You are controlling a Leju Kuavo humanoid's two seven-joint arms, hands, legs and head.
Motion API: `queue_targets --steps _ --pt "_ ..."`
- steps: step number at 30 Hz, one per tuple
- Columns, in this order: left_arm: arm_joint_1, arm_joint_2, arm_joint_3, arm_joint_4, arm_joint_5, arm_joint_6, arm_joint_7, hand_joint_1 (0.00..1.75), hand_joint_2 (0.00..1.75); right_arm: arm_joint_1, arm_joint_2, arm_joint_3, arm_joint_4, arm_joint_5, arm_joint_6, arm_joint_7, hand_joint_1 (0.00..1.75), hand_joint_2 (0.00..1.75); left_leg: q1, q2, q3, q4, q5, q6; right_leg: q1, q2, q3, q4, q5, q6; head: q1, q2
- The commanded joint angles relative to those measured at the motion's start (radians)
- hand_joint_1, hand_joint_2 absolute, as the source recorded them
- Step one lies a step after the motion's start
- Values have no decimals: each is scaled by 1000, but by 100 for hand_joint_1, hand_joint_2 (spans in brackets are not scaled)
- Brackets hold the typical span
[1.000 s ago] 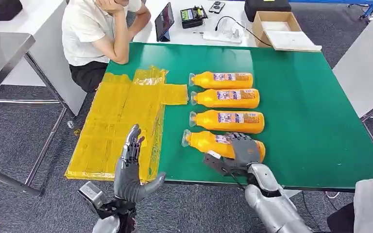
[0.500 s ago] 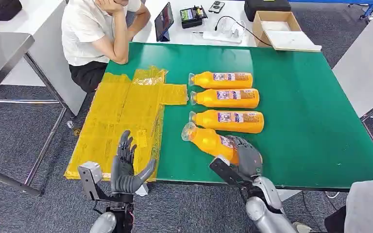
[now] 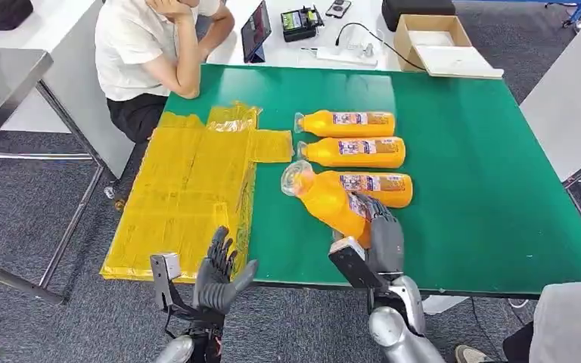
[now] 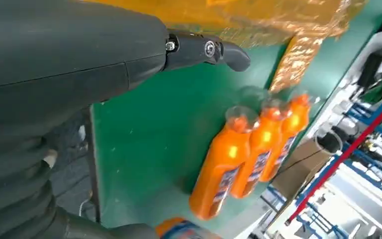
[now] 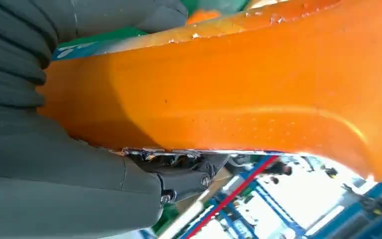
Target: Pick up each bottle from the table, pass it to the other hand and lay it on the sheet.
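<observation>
Head view, person beside table, tablet

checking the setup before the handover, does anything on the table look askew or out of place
Only the yellow sheet: it is crumpled, bunched at its far edge, and hangs over the table edge on the left. The tilted bottle is simply held up by the right hand; three bottles lie in a neat row. No spill shows.

Four orange bottles show, one yellow sheet at nine o'clock, and two people.
</observation>
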Motion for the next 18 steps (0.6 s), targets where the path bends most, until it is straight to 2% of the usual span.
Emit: queue_targets --steps 1,3,8,9,16,18 --pt "-47 34 -56 93 9 0 -5 0 175 -36 11 60 -11 -8 -5 7 175 175 -1 2 4 -1 -1 1 0 -1 3 -1 -1 -2 0 0" --pt "-54 36 -63 72 -11 8 -57 0 175 -58 9 86 24 -15 19 17 175 175 0 1 1 -1 0 1 0 0 1 0 0 -1 0 0" --pt "-58 32 -63 59 -11 9 -53 0 175 -66 17 93 44 -18 22 18 175 175 -1 3 5 -2 -1 2 0 0 5 -1 -1 -3 0 0" --pt "-58 32 -63 59 -11 9 -53 0 175 -66 17 93 44 -18 22 18 175 175 0 1 1 -1 0 1 0 0 2 -1 0 -1 0 0" --pt "-56 33 -64 60 -11 8 -53 0 175 -66 17 92 44 -18 22 18 175 175 0 1 3 -1 -1 2 0 0 3 -1 -1 -2 0 0" --pt "-60 39 -78 44 -54 9 -92 0 175 -76 13 113 66 -15 51 30 175 175 -1 2 5 -2 -1 2 0 0 5 -1 -1 -3 0 0"
